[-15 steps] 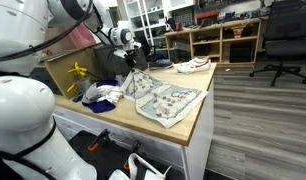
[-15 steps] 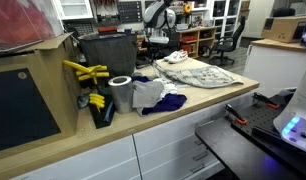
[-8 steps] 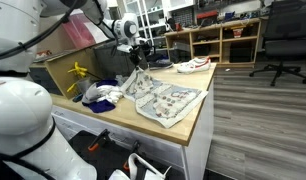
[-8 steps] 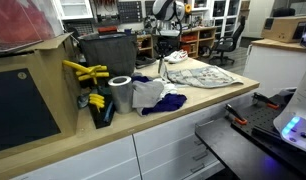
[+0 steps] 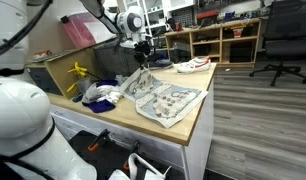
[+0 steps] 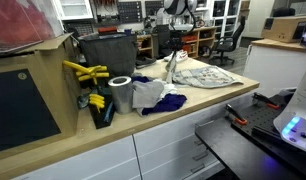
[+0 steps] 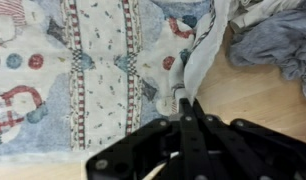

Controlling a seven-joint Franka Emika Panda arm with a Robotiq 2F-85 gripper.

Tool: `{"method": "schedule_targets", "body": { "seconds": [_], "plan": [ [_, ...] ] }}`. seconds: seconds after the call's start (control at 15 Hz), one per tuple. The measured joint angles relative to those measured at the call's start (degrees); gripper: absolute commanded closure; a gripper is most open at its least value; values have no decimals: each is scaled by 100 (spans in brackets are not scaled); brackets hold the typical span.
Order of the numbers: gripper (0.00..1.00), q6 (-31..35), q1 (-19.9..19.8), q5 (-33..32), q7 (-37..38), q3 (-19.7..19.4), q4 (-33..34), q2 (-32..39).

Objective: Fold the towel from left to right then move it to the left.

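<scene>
The pincer (image 5: 143, 60) is clenched on one edge of the towel (image 5: 165, 101) and holds it lifted above the counter (image 5: 118, 118) at centre frame. The rest of the towel lies spread toward the lower right. To fold well, the pinch should be firm and the edge carried in a low arc across the cloth, then laid edge on edge, clear of the white and blue cloth heap (image 6: 153, 97). The contents of the dark bin (image 6: 105, 55) at upper left are hidden. Yellow tools (image 6: 85, 72) stick out beside it.

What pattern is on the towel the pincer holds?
The towel shows small red and grey prints on white; the wrist view shows it best.
</scene>
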Motion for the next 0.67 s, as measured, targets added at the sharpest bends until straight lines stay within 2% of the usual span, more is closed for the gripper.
{"method": "schedule_targets", "body": {
  "seconds": [0.67],
  "plan": [
    [100,0,-303,-409,-3,-500,-483,-350]
  ]
}}
